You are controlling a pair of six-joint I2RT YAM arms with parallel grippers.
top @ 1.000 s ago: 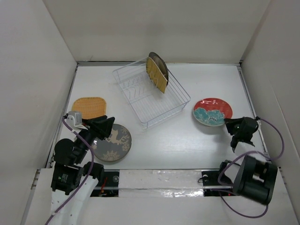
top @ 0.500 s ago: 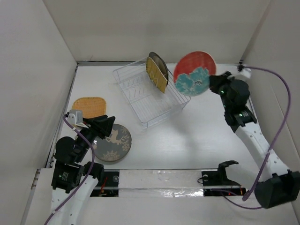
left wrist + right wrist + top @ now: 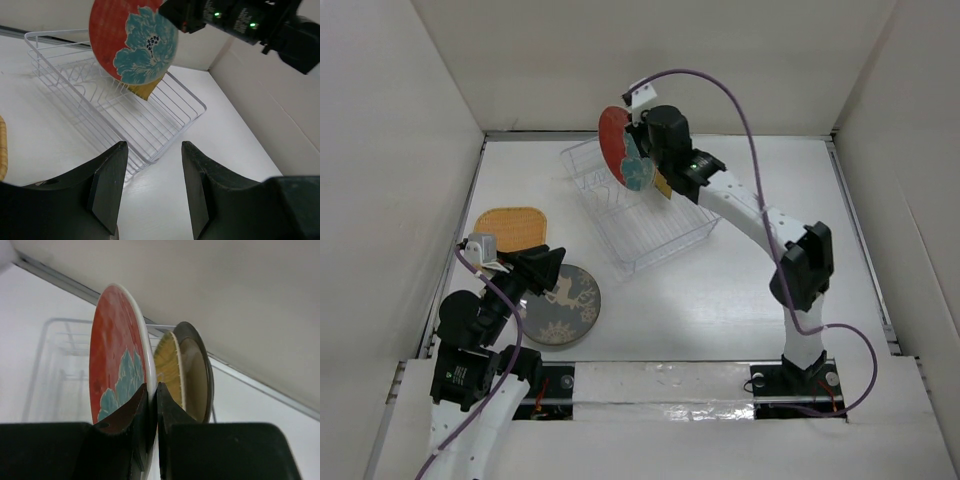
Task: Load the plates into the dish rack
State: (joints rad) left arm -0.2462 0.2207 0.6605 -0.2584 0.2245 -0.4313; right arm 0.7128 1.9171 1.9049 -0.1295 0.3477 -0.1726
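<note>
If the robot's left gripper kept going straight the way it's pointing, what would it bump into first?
Most likely the plate in the right gripper. In the left wrist view it lies ahead of the left gripper, with the dish rack's near corner below the gripper's path. Depth is hard to judge, though.

A white tabletop (image 3: pixel 720 300) sits boxed in by plain off-white panels: a back wall (image 3: pixel 660 60) along its far edge, a left wall (image 3: pixel 380 180) and a right wall (image 3: pixel 910 150) along its sides. A thin dark seam (image 3: pixel 520 133) runs where the back wall meets the far edge. A glossy white strip (image 3: pixel 660 385) lines the near edge. The light is soft and even, and shadows are faint.
</note>
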